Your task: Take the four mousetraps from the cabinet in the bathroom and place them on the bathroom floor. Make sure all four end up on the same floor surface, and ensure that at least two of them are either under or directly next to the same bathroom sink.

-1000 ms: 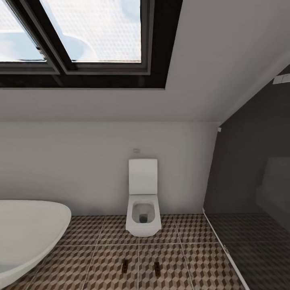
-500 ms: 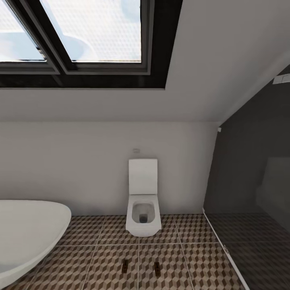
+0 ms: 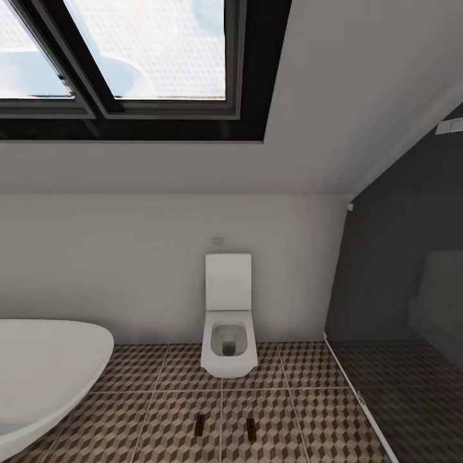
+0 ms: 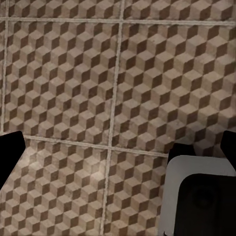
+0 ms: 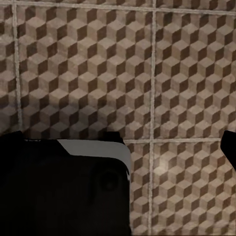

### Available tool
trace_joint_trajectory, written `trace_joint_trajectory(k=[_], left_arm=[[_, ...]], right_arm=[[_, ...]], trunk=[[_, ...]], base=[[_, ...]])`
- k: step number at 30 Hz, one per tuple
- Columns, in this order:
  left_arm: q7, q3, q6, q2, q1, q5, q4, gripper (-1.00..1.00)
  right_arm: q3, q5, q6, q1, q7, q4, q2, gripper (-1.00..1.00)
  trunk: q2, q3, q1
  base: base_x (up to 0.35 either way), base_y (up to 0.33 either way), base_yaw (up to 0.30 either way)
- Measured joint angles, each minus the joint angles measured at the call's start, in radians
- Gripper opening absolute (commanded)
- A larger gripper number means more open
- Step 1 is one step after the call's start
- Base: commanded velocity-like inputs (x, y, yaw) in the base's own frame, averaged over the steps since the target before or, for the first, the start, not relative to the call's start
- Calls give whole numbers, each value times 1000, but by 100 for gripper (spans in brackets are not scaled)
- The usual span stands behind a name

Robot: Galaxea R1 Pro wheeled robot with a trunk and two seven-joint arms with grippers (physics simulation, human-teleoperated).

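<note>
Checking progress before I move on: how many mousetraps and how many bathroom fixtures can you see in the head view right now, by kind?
Mousetraps on the bathroom floor: 2, at and
Toilet: 1
Bathtub: 1
Total: 4

Two mousetraps (image 3: pixel 199 425) too small for detail; bathtub (image 3: pixel 45 373) cropped.

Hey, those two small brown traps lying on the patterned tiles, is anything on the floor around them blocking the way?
Nothing visible does. The two small brown wooden mousetraps lie on bare cube-patterned floor tiles, apart from the white toilet behind them and the white oval bathtub to the left.
</note>
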Motion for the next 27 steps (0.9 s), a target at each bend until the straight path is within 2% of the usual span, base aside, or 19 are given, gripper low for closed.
trace_joint_trajectory(k=[2, 5, 6, 8, 13, 27], left_arm=[[0, 0, 9, -5, 0, 0, 0, 100], [0, 0, 36, -6, 0, 0, 0, 100], [1, 0, 60, -7, 0, 0, 0, 100], [7, 1, 91, -7, 0, -1, 0, 100], [22, 1, 117, -8, 0, -2, 1, 100], [27, 1, 123, -8, 1, -3, -2, 100]], right_arm=[[0, -27, 80, 0, 3, 2, 14, 100], [0, -60, 115, 0, 3, 2, 17, 100], [0, -86, 129, 0, 3, 1, 19, 100], [0, -125, 141, 0, 3, 1, 19, 100], [1, -167, 149, 0, 2, 0, 18, 100], [3, -180, 141, 0, 2, -1, 14, 100]], trunk=[[0, 0, 0], [0, 0, 0], [0, 0, 0], [0, 0, 0], [0, 0, 0], [0, 0, 0]], base=[[0, 0, 0], [0, 0, 0], [0, 0, 0], [0, 0, 0], [0, 0, 0], [0, 0, 0]])
